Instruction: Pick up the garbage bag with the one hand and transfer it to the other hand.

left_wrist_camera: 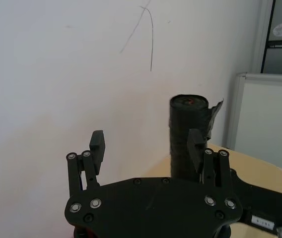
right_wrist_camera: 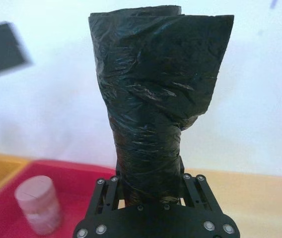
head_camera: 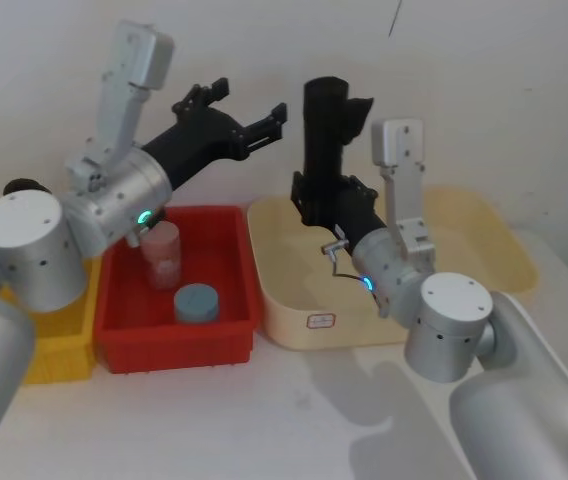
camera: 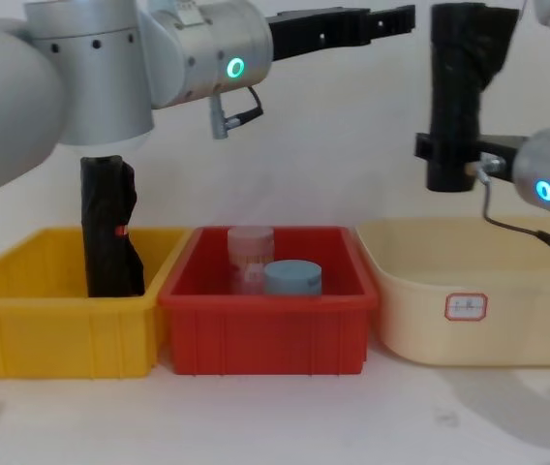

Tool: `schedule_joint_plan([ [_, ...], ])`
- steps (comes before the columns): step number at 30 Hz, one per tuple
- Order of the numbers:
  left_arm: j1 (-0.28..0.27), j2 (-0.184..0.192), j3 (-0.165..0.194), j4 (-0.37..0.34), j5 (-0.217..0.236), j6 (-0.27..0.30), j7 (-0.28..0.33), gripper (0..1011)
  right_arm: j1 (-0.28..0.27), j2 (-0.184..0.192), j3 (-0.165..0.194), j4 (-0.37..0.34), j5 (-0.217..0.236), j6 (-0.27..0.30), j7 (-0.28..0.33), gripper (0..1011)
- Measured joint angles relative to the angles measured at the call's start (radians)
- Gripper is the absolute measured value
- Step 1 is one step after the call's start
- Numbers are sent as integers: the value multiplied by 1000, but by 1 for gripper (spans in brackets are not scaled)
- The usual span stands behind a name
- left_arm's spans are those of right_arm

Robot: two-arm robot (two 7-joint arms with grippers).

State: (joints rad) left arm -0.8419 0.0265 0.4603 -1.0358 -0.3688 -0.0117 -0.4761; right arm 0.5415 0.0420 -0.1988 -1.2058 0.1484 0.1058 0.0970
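The right end effector, on the arm with the blue ring light, is clamped on the lower end of the garbage bag, holding the black roll upright in the air above the rear left corner of the cream tray. The left end effector, on the arm with the green light, hangs level with the bag's upper part, near it but not touching, its fingers apart and pointing toward it. Below, on the white counter, a red bin holds a clear jar and a grey-blue round container, and a yellow bin holds a lumpy black roll.
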Motion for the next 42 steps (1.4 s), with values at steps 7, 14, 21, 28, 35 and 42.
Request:
schedule_joint_plan([
  [7,48,33,-18,-87,-28,27,1,1001,-24,32,20,-18,-13,16,-2,529],
  [14,89,64,-32,-159,-35,52,35,1001,-49,60,27,-40,-29,31,1,529],
  [21,115,82,-41,-199,-19,77,93,1001,-80,86,28,-81,-45,46,16,529],
  [28,131,91,-50,-215,6,105,155,1001,-107,110,25,-124,-61,60,34,529],
  [35,143,97,-61,-219,47,146,242,1001,-124,124,24,-152,-71,69,46,688],
  [42,147,95,-72,-205,87,185,325,1001,-133,132,23,-166,-76,73,52,888],
])
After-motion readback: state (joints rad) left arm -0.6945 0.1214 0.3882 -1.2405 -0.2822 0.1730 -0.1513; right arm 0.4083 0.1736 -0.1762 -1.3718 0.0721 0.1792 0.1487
